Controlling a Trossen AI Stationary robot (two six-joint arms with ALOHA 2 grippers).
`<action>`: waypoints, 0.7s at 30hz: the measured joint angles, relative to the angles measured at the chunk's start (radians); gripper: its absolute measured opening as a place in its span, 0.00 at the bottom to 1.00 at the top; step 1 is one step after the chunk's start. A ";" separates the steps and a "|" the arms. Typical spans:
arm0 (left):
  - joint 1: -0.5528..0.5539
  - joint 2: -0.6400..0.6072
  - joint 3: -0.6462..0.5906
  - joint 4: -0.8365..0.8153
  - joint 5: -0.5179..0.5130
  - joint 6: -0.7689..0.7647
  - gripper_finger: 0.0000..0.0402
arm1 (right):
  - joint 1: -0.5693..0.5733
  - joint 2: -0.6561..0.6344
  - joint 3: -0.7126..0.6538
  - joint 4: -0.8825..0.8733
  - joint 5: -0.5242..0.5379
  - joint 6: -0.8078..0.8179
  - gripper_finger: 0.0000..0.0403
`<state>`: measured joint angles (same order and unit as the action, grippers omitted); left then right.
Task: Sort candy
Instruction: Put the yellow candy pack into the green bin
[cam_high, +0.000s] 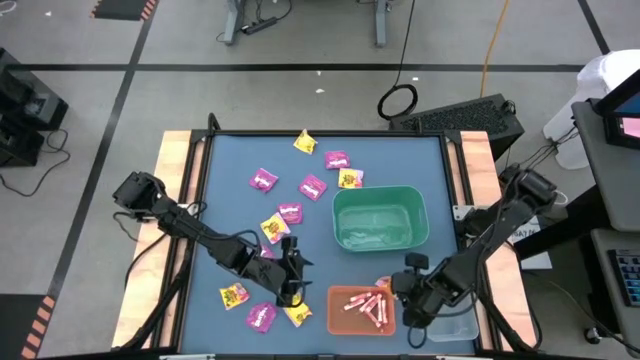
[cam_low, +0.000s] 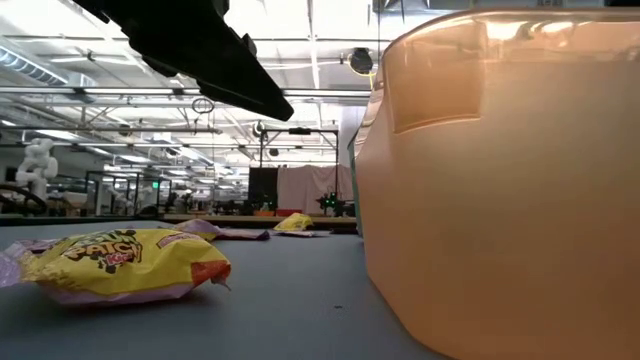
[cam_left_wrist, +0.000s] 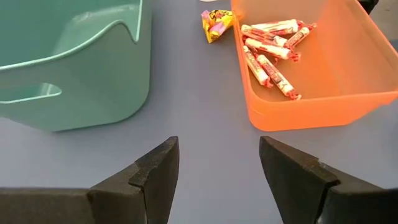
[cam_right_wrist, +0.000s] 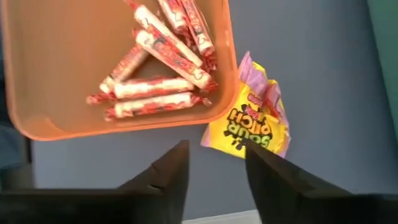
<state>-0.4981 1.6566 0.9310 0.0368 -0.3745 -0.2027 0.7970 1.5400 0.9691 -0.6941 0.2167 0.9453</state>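
Sorted so far: orange bin (cam_high: 361, 309), lower centre-right of the high view, holds a cluster of pink-white stick candies (cam_high: 367, 305); no other candy type shows in it. Green bin (cam_high: 380, 219), centre-right, appears empty. Clear bin (cam_high: 452, 327), lower right corner, contents cannot be told. Unsorted, loose on the blue table (cam_high: 420, 160): magenta-purple packets (cam_high: 263, 180) scattered through the upper-centre and left-centre; yellow packets (cam_high: 305, 142) at top centre, mid-left and lower left; one yellow Sour Patch packet (cam_right_wrist: 250, 124) lying just beside the orange bin's wall, outside it. Left gripper (cam_high: 291, 281), lower centre-left of the high view among the packets, jaws spread wide, holding nothing; its wrist view shows bare table between the fingers. Right gripper (cam_right_wrist: 214, 177), by the orange bin's far right corner, jaws parted with nothing between them. Judgement: sticks appear largely done; the magenta and yellow packets remain, so well under half complete.
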 joint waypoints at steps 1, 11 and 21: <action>0.000 0.000 0.000 0.000 0.000 0.000 0.57 | -0.005 0.007 0.000 0.000 -0.004 -0.022 0.41; -0.002 0.000 0.000 -0.002 0.001 0.000 0.57 | -0.059 0.111 0.000 -0.015 0.012 -0.159 0.60; -0.002 0.000 0.000 -0.001 0.007 0.000 0.57 | -0.091 0.195 0.001 -0.010 -0.061 -0.230 0.46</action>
<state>-0.5003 1.6566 0.9314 0.0357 -0.3672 -0.2031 0.7059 1.7349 0.9701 -0.7042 0.1560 0.7154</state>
